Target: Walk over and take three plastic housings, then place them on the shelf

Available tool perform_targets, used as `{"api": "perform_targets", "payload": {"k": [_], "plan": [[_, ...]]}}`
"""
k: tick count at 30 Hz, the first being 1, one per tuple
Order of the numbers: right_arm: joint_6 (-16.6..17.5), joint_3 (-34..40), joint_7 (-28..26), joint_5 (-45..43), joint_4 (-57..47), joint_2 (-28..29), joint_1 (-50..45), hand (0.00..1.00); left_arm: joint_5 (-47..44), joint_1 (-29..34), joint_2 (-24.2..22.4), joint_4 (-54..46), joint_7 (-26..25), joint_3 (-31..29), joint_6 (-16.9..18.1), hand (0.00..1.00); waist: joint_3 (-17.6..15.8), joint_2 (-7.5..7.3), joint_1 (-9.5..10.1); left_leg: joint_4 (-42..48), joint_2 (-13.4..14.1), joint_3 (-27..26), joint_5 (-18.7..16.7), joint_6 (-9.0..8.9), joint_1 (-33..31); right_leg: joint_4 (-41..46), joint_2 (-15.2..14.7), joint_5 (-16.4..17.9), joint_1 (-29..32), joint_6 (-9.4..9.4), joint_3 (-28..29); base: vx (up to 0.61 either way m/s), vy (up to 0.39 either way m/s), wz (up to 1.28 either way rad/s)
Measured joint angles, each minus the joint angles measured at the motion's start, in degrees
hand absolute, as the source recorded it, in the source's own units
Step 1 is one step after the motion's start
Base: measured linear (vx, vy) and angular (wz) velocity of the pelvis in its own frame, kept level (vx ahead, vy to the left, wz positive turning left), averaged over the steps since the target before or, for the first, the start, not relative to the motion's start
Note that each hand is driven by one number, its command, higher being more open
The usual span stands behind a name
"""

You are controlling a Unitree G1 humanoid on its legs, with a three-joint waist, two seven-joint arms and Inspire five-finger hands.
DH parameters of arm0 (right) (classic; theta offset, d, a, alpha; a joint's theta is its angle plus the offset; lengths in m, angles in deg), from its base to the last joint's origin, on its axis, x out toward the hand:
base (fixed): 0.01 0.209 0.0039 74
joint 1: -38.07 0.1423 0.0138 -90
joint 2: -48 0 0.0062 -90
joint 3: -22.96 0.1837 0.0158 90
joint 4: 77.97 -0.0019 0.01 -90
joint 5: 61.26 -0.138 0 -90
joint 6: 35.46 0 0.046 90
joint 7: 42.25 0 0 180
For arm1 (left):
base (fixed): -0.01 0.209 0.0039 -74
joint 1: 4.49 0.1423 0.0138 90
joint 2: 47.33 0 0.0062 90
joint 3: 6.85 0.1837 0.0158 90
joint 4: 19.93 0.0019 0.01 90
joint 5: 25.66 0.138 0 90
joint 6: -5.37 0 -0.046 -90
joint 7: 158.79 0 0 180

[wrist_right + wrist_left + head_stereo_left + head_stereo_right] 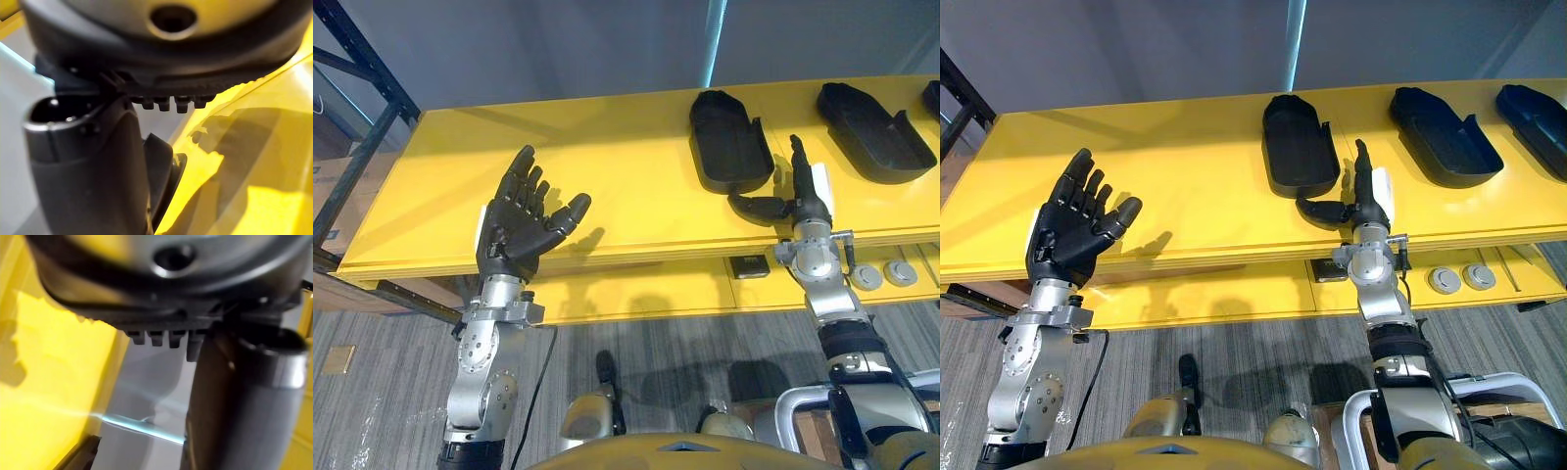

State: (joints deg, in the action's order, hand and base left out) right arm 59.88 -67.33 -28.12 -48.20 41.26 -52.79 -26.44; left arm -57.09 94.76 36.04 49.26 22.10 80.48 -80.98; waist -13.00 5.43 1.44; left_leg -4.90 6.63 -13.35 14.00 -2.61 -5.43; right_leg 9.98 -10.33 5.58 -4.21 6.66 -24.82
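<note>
Hovering at the front edge of the yellow shelf point(607, 166), the right hand point(1363, 201) stands upright, fingers straight, thumb out, holding nothing. The nearest plastic housing point(729, 137) lies just beyond its thumb, with a second housing point(876, 122) and a third housing point(1538, 113) further right. The left hand point(514, 230) is raised with fingers spread, open shelf ahead.

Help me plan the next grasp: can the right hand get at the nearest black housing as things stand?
Probably yes. The right hand is open right beside the near end of that housing on the yellow surface, and nothing lies between them.
</note>
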Motion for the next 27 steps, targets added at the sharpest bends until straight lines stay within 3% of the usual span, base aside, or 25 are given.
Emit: {"api": "perform_targets", "payload": {"k": [7,11,14,18,22,27], "plan": [[0.0,-0.4,1.7,0.0,-0.3,-0.5,1.1,1.0,-0.1,-0.4,0.0,0.0,0.1,0.1,0.0,1.0,-0.9,-0.01,0.04,0.0,0.0,0.3,0.0,0.05,-0.4,1.1,-0.3,0.8,0.8,-0.3,0.0,-0.02,-0.006,0.01],[0.1,1.4,1.8,0.2,-13.9,0.2,-7.0,1.0,-0.1,0.4,0.0,-0.2,1.0,0.0,0.1,1.0,-0.9,-0.06,0.02,0.0,0.0,-0.1,-0.1,0.11,-0.3,0.8,-0.5,0.9,0.7,-0.16,0.2,0.03,-0.02,-0.02],[2.7,3.5,-0.4,-0.1,-25.5,0.8,-14.9,1.0,-0.1,1.8,0.0,-1.0,1.1,-0.4,0.1,1.0,-0.9,-0.27,-0.42,0.0,0.0,-1.1,-0.5,0.21,0.3,0.5,-0.6,0.5,0.6,0.38,1.1,0.05,-0.028,-0.17],[9.6,10.0,-5.7,-6.2,-35.8,4.4,-22.9,1.0,-0.1,4.1,-0.3,-1.9,4.2,-0.6,1.2,1.0,-0.7,-1.37,-2.42,0.0,0.1,-4.4,-1.9,-0.27,3.0,-1.4,-0.4,0.3,-0.9,0.72,3.7,0.06,-0.026,-0.34],[11.4,14.7,-7.5,-13.8,-39.5,9.8,-27.1,1.0,-0.1,4.1,-1.5,-2.6,6.6,-0.1,1.5,1.0,0.0,-2.4,-3.92,0.0,0.5,-7.4,-2.7,-0.32,3.9,-3.4,0.0,-0.9,-0.7,0.84,6.4,0.05,-0.005,-0.39],[10.8,17.1,-6.7,-14.3,-42.3,16.4,-35.8,1.0,0.0,2.3,-2.4,-2.7,6.9,5.6,1.4,1.0,1.2,-3.83,-6.19,0.1,1.0,-14.5,-4.0,-0.19,6.7,-5.6,0.3,-3.1,0.1,0.94,13.1,0.09,0.003,-0.75]]}}
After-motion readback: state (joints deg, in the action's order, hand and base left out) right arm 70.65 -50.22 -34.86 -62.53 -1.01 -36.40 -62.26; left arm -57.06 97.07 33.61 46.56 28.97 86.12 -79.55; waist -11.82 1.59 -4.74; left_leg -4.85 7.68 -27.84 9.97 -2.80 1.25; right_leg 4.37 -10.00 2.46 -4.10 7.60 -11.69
